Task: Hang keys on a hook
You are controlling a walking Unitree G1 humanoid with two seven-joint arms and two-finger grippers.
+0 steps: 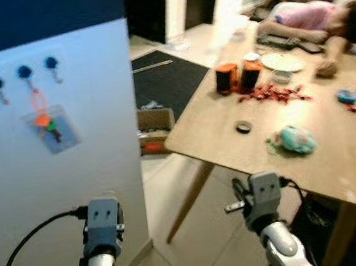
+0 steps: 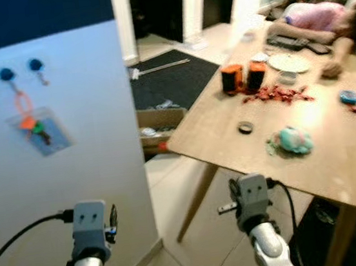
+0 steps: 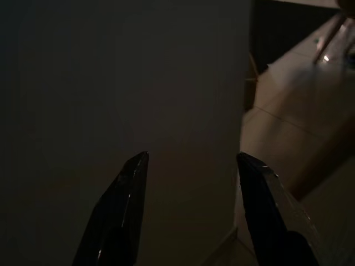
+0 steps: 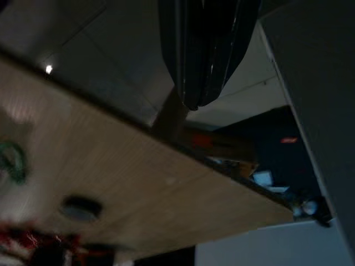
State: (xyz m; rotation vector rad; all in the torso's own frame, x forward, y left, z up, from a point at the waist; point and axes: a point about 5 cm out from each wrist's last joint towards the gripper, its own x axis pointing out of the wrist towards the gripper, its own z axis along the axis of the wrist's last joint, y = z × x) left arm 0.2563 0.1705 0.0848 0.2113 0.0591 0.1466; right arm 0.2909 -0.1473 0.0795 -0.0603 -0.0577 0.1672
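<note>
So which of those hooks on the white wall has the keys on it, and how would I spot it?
Look at the white wall panel on the left, where a row of blue-knobbed hooks runs near its top. The keys hang from the second hook from the right by an orange loop, with a clear tag pouch beside them. The neighbouring hooks carry nothing.
</note>
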